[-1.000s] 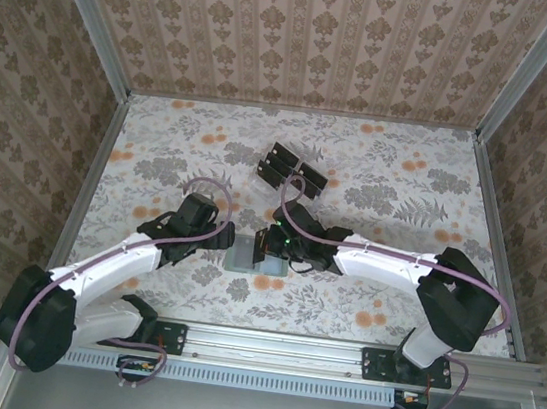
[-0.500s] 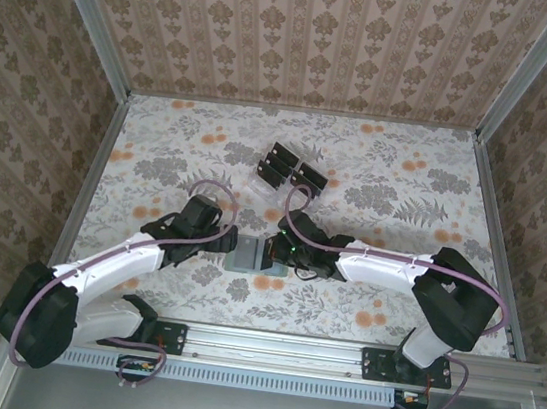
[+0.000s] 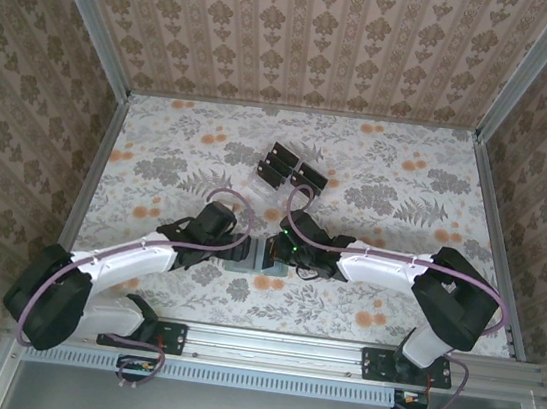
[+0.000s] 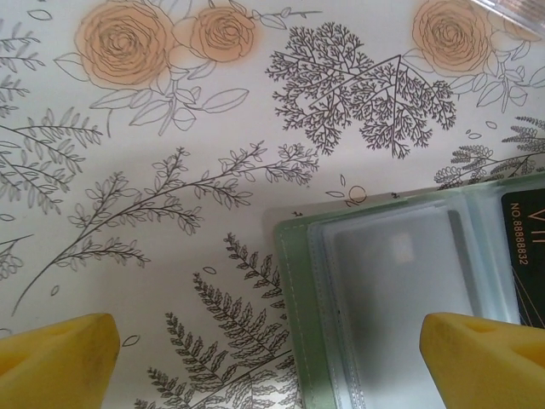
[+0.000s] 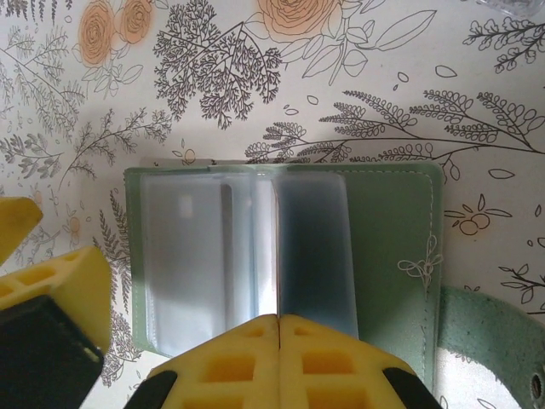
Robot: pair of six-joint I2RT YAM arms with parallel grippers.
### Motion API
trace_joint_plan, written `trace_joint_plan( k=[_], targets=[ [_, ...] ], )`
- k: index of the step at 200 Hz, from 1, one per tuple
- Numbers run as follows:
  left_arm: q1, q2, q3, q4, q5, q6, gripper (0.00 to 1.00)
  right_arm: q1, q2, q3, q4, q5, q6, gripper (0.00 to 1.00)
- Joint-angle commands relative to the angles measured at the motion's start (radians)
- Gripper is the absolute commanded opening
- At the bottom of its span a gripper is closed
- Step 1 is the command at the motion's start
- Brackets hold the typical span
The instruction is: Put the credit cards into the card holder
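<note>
Left gripper (image 4: 271, 362) moved in over the open card holder (image 5: 392, 247), jaws wide, nothing held — right gripper (image 5: 278, 328) closed at its sleeves. Likely bracing for insertion.

L wrist: card holder (image 4: 392, 281) cut off btm/rt edge; credit card (image 4: 528, 256) mostly past rt edge.
</note>
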Motion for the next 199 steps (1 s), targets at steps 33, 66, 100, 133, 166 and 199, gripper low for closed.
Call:
trace_joint_plan(
  k=[33,66,100,133,166,199],
  targets=[
    [-0.015,0.059,-0.022,0.048,-0.019,0.019,1.00,-0.006,0.015,-0.018,0.015,0.003,-0.001,0.00],
    [-0.020,0.091,-0.028,0.058,-0.028,0.015,1.00,-0.006,0.022,-0.024,0.025,-0.003,0.006,0.00],
    [-0.022,0.115,-0.021,0.035,-0.060,0.005,1.00,-0.005,0.029,-0.031,0.037,-0.008,0.011,0.00],
    [-0.022,0.119,-0.009,-0.024,-0.113,-0.018,1.00,-0.007,0.030,-0.036,0.041,-0.008,0.013,0.00],
    [-0.019,0.107,-0.018,-0.046,-0.126,-0.035,1.00,-0.016,0.026,-0.041,0.051,-0.011,0.010,0.00],
    [-0.019,0.097,-0.024,-0.046,-0.122,-0.047,1.00,-0.031,0.019,-0.052,0.123,-0.059,-0.007,0.00]
  ],
)
